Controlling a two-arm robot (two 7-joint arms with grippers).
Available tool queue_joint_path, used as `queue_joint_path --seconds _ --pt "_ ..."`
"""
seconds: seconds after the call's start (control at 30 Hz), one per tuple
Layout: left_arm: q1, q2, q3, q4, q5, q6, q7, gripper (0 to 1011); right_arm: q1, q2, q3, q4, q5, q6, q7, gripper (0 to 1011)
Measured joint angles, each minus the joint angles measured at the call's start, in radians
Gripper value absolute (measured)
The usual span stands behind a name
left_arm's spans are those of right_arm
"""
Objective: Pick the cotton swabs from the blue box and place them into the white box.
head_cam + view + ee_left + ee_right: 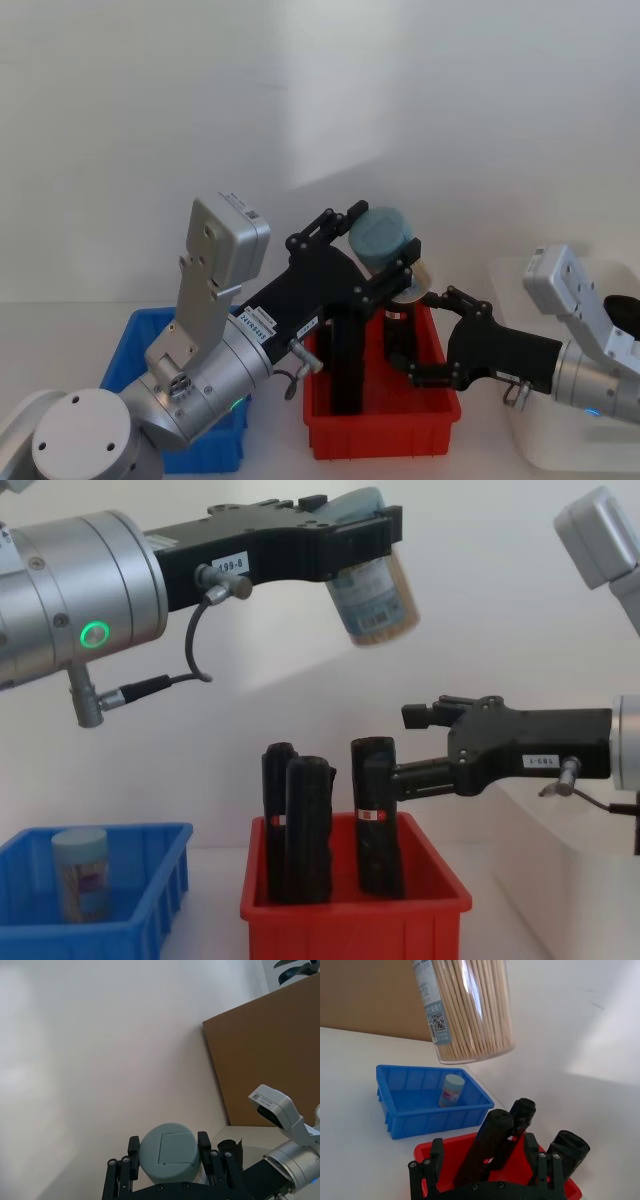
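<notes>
- A cotton swab jar (378,592) is clamped at its lid end by the left gripper (368,528), high over the red bin (350,920), with its long axis tilted.
- The right gripper (410,748) is set lower and to the right, jaws spread and empty, clear of the jar.
- The white box (530,445) lies farther right, nearer the right arm.
- A second jar (452,1090) is left upright in the blue box (435,1120).

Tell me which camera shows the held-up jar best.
The chest view: it shows most of the jar from the side, tilted, its top clamped in the left jaws. The head and left wrist views show mostly its lid; the right wrist view shows its clear body, full of sticks.
</notes>
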Motion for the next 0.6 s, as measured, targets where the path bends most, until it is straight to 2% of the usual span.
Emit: queue_joint_path --seconds 0.23,0.6 --pt "-0.004 -0.005 0.004 0.01 0.002 0.013 -0.003 711 -0.004 0.006 -0.002 -0.017 0.006 -0.014 -0.002 1001" --pt "-0.008 -0.013 0.01 0.024 0.004 0.028 -0.004 711 -0.008 0.012 -0.005 -0.048 0.045 -0.024 -0.003 1001"
